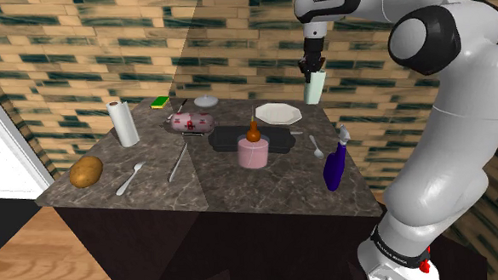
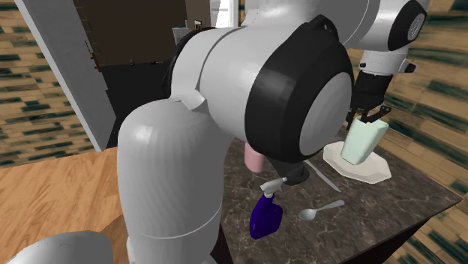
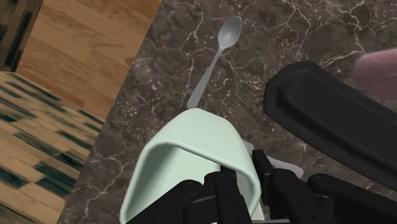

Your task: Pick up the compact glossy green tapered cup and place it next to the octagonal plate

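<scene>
Dark veined stone tops the bench point(image 1: 240, 190), and in the shoulder view a brown potato point(image 1: 86, 171) lies at its near left corner with a white paper roll point(image 1: 124, 123) standing behind it. A fork point(image 1: 130, 177) and a knife point(image 1: 179, 162) lie toward the near edge, a green sponge point(image 1: 159, 101) sits at the far edge, and a pink vessel point(image 1: 191, 122) lies just right of the roll. At mid-bench a black tray point(image 1: 273, 140) lies behind a pink cylinder point(image 1: 253, 153) topped by an orange pear shape point(image 1: 253, 131). The white octagonal plate point(image 1: 278, 113) rests behind the tray, near the far edge. Right of the tray lie a spoon point(image 1: 316, 147) and a blue spray bottle point(image 1: 335, 164), the bottle close to the right edge. At the far right corner, just right of the plate, the pale mint-green tapered cup point(image 1: 314, 88) hangs upright from the black pincer point(image 1: 312, 73), seemingly clear of the stone. In the wrist view the pincer point(image 3: 245, 188) is closed on the cup's point(image 3: 184, 146) rim, pinching the wall with one finger inside and one outside
</scene>
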Controlling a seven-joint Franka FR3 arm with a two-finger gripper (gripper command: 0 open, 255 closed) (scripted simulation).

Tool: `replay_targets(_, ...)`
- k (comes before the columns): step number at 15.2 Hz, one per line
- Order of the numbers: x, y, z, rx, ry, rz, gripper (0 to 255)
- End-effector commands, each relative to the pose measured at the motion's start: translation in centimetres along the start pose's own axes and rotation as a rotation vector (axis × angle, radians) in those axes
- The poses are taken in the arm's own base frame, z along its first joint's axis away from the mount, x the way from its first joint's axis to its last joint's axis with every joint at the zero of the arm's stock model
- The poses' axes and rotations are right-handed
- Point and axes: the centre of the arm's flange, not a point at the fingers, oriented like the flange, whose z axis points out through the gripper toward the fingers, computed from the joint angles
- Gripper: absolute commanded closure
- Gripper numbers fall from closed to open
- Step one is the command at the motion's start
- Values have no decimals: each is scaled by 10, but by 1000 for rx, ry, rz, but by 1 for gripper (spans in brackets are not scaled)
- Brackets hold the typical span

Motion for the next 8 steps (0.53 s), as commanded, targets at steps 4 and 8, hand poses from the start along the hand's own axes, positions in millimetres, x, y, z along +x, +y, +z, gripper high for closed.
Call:
replay_targets(4,-8,63,-15,0,0,-1,255)
replay_targets(8,-12,114,-26,0,0,-1,255)
